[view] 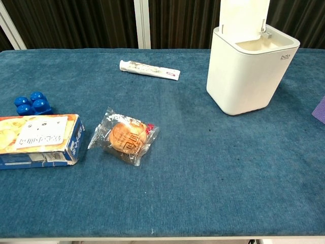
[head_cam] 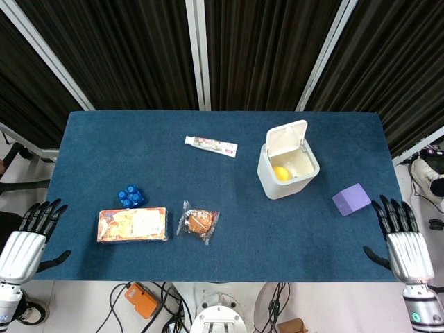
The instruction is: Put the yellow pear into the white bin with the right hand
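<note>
The yellow pear (head_cam: pixel 279 173) lies inside the white bin (head_cam: pixel 305 180), whose lid stands open at the back. In the chest view the white bin (view: pixel 249 76) shows from the side and the pear is hidden by its wall. My right hand (head_cam: pixel 404 239) is off the table's right front corner, fingers spread, holding nothing. My left hand (head_cam: pixel 26 238) hangs beside the left front corner, fingers apart and empty. Neither hand shows in the chest view.
A purple block (head_cam: pixel 351 200) sits right of the bin. A toothpaste tube (head_cam: pixel 211 146) lies at the back middle. A blue brick (head_cam: pixel 130 197), a snack box (head_cam: pixel 132 225) and a wrapped bun (head_cam: pixel 199 222) lie on the blue table (head_cam: pixel 229 250) at the front left.
</note>
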Controlling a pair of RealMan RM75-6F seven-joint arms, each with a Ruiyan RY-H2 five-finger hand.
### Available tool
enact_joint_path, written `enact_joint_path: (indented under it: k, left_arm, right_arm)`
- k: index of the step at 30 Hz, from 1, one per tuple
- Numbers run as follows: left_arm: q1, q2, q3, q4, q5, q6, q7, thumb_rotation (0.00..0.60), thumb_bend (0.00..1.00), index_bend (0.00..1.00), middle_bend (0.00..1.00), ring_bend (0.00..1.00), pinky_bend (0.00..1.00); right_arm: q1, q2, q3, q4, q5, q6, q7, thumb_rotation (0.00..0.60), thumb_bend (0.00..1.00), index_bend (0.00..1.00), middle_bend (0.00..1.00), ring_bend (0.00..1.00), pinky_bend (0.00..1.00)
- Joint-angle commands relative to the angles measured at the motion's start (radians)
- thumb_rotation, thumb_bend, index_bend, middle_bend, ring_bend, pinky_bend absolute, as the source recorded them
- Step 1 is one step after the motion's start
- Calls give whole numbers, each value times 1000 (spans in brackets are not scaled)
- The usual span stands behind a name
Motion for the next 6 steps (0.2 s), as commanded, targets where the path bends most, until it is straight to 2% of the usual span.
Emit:
enact_joint_path:
  k: [1, 6]
  left_arm:
    - [0, -3, 2, 0, 4, -1, 9, 600, 115, 0, 0, 0, 33]
    - [2, -10, 5, -1, 10, 0, 29, 600, 115, 0, 0, 0, 33]
  right_arm:
    - [-66, -32, -50, 96, -58, 64, 92, 600, 278, 0, 0, 0, 0]
    - [-74, -30, -30, 107, -49, 60, 112, 600, 278, 0, 0, 0, 0]
